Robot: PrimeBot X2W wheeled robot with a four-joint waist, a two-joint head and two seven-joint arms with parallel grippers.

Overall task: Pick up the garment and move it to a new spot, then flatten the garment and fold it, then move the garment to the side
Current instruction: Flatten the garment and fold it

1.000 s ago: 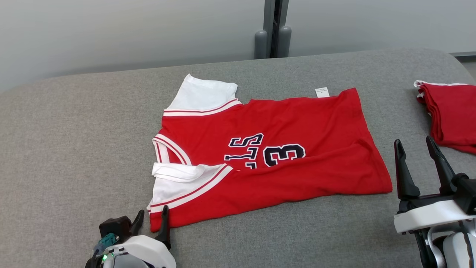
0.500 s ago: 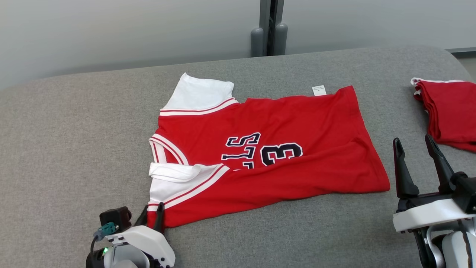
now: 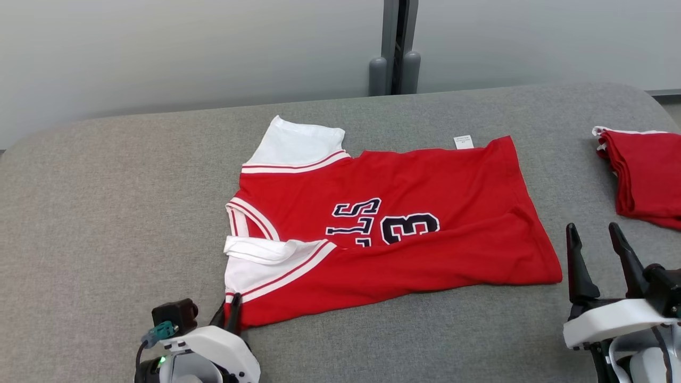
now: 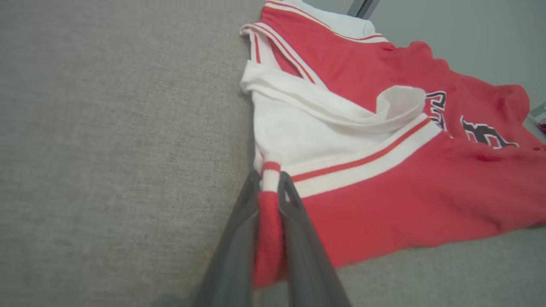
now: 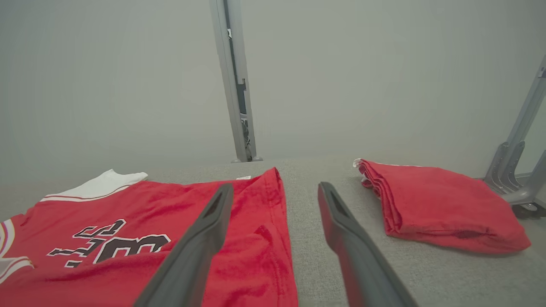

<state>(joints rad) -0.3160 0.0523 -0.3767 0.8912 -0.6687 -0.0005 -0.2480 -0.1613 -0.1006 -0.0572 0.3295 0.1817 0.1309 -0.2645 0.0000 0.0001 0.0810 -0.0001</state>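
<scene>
Red cloth with white sleeves, the jersey (image 3: 415,223) lies spread near the middle of the grey surface (image 3: 106,213), collar end toward my left and hem toward my right. Its near long edge looks folded over onto the front, covering the lower part of the dark lettering and the number 3. The far sleeve (image 3: 298,146) lies flat, while the near sleeve (image 3: 255,260) is rumpled, with one edge curled up. A small white tag (image 3: 463,142) pokes out at the far hem corner and rests on the surface. My left fingers (image 4: 294,221) are clamped on the jersey's near left corner, just where the red and white stripe meets the red body. The left wrist view shows a narrow ridge of that cloth pinched between them, and the rest of the jersey lies on the surface. My right fingers (image 3: 577,266) stand apart, with grey surface showing between them, low at my right just off the near corner of the hem. In the right wrist view one of them lines up over the hem and the other over bare surface. Farther right, well apart from the jersey, a folded red pile (image 3: 649,175) sits at the surface's edge. Behind the surface a grey post (image 3: 399,48) runs up a pale wall (image 3: 186,53).
</scene>
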